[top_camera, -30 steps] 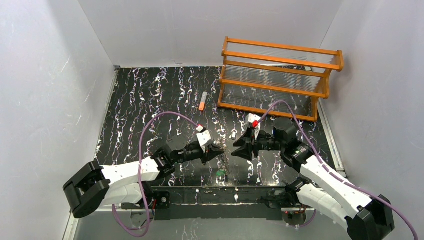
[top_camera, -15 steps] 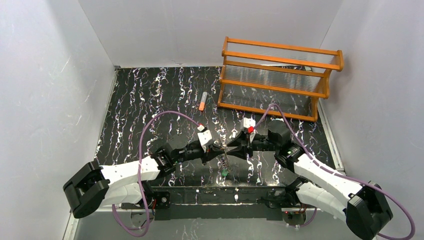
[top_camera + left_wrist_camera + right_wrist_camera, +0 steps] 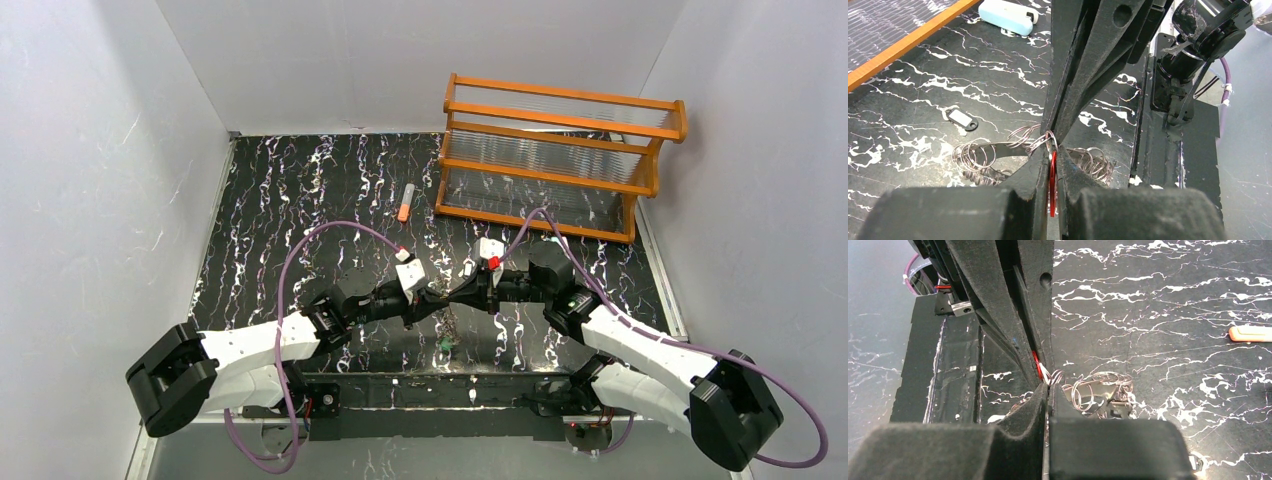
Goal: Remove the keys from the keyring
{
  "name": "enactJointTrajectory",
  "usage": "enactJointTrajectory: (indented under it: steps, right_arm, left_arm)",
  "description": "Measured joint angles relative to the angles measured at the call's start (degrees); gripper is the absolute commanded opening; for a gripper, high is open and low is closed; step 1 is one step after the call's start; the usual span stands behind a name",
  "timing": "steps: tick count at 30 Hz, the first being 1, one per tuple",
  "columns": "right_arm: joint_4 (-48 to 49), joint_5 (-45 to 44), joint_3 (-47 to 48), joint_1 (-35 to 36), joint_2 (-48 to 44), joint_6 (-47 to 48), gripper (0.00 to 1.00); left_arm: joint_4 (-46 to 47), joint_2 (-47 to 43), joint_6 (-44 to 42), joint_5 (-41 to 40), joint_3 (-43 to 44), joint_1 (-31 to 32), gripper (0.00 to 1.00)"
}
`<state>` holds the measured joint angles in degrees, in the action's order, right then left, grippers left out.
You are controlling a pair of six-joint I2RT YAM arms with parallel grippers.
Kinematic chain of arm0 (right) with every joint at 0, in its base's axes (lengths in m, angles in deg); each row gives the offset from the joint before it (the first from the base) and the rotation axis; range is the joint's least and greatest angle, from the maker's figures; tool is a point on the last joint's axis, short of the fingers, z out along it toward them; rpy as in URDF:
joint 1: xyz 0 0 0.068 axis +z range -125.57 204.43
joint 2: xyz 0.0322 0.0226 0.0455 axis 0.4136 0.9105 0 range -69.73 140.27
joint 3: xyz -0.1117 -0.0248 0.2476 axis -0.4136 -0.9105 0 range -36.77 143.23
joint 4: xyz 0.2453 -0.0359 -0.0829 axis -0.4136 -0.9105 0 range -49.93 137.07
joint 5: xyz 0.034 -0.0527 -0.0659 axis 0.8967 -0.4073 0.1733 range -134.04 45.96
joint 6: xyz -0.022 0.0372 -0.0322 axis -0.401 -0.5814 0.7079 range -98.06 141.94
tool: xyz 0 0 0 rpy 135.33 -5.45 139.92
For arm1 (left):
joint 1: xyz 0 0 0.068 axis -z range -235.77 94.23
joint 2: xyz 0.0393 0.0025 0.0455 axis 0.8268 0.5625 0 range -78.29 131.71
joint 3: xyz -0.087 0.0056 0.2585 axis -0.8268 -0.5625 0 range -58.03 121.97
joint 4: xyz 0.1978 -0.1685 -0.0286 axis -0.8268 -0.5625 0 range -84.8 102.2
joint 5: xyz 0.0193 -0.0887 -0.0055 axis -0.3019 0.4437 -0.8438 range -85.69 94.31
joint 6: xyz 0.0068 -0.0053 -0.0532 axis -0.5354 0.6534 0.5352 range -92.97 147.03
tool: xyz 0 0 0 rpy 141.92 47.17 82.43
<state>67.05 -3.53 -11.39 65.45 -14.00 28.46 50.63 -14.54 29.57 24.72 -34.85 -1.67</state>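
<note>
Black, white-veined desk [image 3: 300, 190], boxed in by pale walls, carries everything. At its near middle is the keyring [image 3: 979, 156], a tangle of wire loops between the two hands. The left hand [image 3: 1052, 150] is clamped narrow on the red key [image 3: 1052, 182], which sits edge-on between its fingers. The right hand [image 3: 1048, 390] meets it tip to tip, pinched shut on a wire loop of the keyring. A green key [image 3: 442, 347] shows just nearer the arm bases. A dark-and-white key [image 3: 962, 119] lies on the desk apart from the loops. An orange rack [image 3: 560, 150] stands far right.
</note>
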Motion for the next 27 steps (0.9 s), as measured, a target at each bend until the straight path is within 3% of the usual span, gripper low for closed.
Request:
enactJointTrajectory:
  steps: [15, 27]
  right_arm:
    - [3.1, -0.8, -2.2, 0.3, -1.5, 0.5, 0.01]
    - [16.1, -3.3, -9.6, 0.3, -4.3, -6.9, 0.01]
  left_arm:
    - [-3.6, -2.4, 0.2, -4.8, 0.0, 0.3, 0.0]
    - [-4.9, -0.8, 4.6, -8.9, 0.3, 1.2, 0.0]
